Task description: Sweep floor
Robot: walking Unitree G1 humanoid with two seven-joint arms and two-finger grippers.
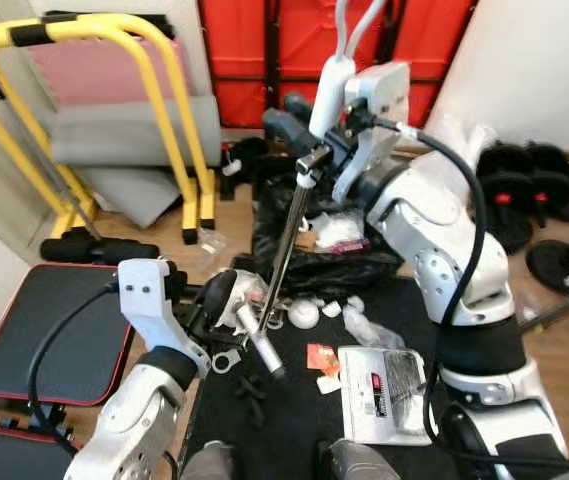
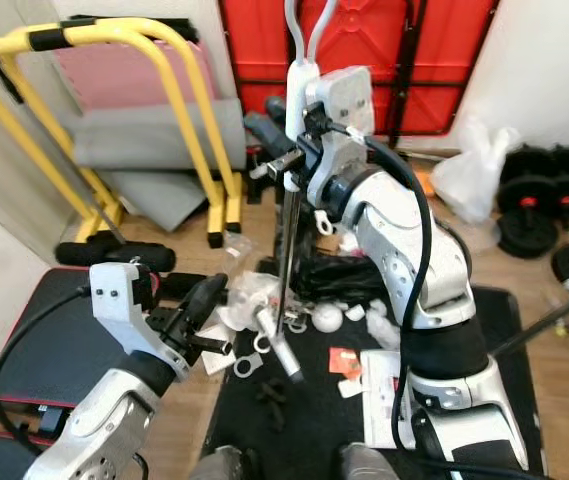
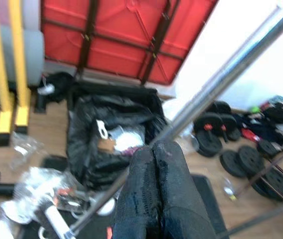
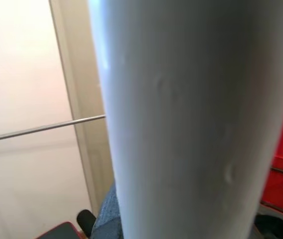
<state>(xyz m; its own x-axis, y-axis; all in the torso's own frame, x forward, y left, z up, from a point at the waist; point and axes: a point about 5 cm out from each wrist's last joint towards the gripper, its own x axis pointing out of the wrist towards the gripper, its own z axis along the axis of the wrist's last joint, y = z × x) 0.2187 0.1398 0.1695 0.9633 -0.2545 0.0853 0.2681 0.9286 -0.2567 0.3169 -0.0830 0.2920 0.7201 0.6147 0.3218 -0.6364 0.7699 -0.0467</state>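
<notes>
Broom pole [image 1: 286,238] is what I'm handling: a thin shiny metal shaft standing nearly upright in front of me, topped by a white plastic grip [image 1: 331,85] that curves away upward. My right gripper [image 1: 316,152] is clamped on that white grip near its lower end. My left gripper [image 1: 222,296] is low down beside the pole's foot; through its wrist camera the two black fingers [image 3: 158,189] are pressed together, with the shaft crossing just beyond them. The pole's lower end comes down on a black mat [image 1: 294,410] strewn with crumpled white wrappers [image 1: 304,313], a red scrap [image 1: 324,358] and a flat printed packet [image 1: 384,390] whose writing I can't read. Beyond the mat sits a black rubbish bag [image 1: 314,240] on wooden floor [image 1: 164,225]. Around it: yellow frame [image 1: 154,90], red panel [image 1: 294,50], black weight plates [image 1: 524,190]
</notes>
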